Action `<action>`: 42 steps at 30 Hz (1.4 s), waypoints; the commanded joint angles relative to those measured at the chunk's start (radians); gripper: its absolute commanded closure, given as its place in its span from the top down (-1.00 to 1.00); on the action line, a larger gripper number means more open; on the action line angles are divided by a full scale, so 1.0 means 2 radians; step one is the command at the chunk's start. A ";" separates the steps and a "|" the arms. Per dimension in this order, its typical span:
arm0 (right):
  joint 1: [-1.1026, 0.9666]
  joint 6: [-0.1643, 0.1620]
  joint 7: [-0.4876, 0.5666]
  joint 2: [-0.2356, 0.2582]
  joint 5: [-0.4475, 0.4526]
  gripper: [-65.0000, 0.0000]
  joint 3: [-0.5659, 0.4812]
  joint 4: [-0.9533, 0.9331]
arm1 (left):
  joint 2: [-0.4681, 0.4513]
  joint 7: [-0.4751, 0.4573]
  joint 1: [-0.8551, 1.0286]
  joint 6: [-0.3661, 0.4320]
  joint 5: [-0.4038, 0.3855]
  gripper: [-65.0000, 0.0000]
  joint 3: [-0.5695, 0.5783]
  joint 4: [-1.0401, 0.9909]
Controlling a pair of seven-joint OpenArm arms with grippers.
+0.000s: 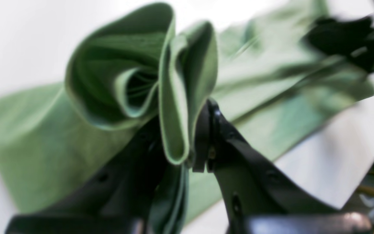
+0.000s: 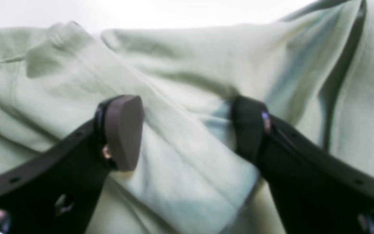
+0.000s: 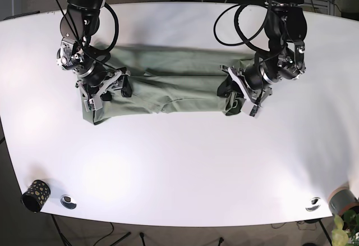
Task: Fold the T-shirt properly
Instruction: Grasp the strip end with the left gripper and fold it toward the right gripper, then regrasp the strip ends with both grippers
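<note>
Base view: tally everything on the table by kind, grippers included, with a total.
Green T-shirt: 1
Grippers, left gripper and right gripper: 2
Dark patterned cup: 1
Small round metal fittings: 2
Total: 6

Bright, even light is washing out the white surface (image 3: 179,167) in the base view, where shadows are staying faint. Both my wrist views are blurring softly: my left fingers (image 1: 206,136) are smearing dark, the T-shirt (image 1: 122,81) is losing its edges, and my right fingers (image 2: 123,130) are looking hazy.
</note>
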 commanded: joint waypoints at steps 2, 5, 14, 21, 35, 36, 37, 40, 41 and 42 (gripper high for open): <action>-0.003 -0.002 -0.036 0.000 -0.015 0.30 -0.003 -0.002 | 0.010 -0.012 -0.013 -0.004 0.003 -0.78 0.018 0.008; -0.002 -0.002 -0.036 -0.002 -0.015 0.30 -0.003 -0.002 | 0.011 -0.012 -0.013 -0.004 0.011 -0.51 0.023 0.008; -0.001 -0.002 -0.036 -0.002 -0.015 0.30 -0.003 -0.002 | 0.009 -0.010 -0.014 -0.005 0.010 0.10 0.084 0.011; 0.000 -0.002 -0.036 -0.002 -0.015 0.30 -0.003 -0.002 | 0.006 -0.010 -0.020 -0.008 0.011 0.18 0.164 0.042; -0.003 -0.002 -0.038 -0.003 -0.014 0.30 -0.003 0.043 | -0.038 -0.010 -0.017 -0.008 0.012 0.18 0.063 0.073; -0.003 -0.002 -0.039 -0.004 -0.014 0.30 -0.002 0.058 | -0.040 -0.010 -0.016 -0.008 0.012 0.17 0.048 0.073; -0.004 -0.002 -0.044 -0.004 -0.014 0.30 -0.002 0.071 | -0.040 -0.010 -0.016 -0.008 0.012 0.17 0.032 0.070; -0.002 -0.002 -0.069 -0.004 -0.013 0.30 -0.001 0.098 | -0.040 -0.010 -0.003 -0.008 0.012 0.17 -0.008 0.065; -0.001 -0.002 -0.077 -0.004 -0.007 0.30 -0.001 0.110 | -0.040 -0.010 0.001 -0.008 0.011 0.17 -0.022 0.062; -0.001 -0.002 -0.082 -0.003 0.003 0.30 0.001 0.120 | -0.040 -0.010 0.002 -0.009 0.011 0.17 -0.035 0.057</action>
